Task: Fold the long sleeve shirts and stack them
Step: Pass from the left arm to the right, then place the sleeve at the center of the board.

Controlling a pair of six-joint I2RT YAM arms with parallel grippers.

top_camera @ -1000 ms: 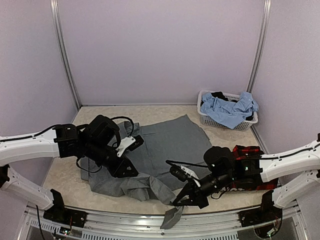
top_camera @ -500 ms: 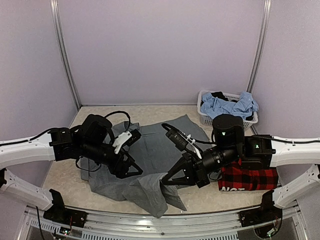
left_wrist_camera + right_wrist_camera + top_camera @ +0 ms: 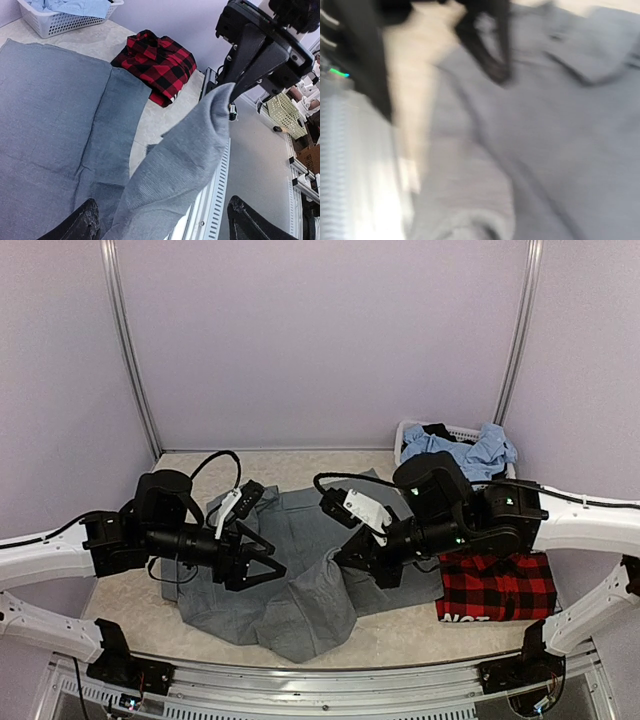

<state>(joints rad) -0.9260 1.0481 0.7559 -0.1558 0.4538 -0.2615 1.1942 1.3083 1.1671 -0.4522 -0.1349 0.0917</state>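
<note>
Cloth of the grey shirt (image 3: 300, 530), hanging off the worktop (image 3: 200, 465) edge a second ago, now rides up over the shirt's body, pinched tight in my right gripper (image 3: 352, 560); I judge the fold under way. My left gripper (image 3: 268, 570) hangs wide open, empty. The shirt lies rumpled mid-worktop, with the plaid shirt (image 3: 495, 595) folded beside it.

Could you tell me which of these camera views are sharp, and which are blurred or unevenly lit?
Top external view: sharp and evenly lit, with the grey shirt and the plaid shirt both crisp. Left wrist view: in focus, and the right tool pinching the grey shirt reads clearly. Right wrist view: heavily motion-blurred, the grey shirt smeared, with a washed-out bright patch at lower left.
</note>
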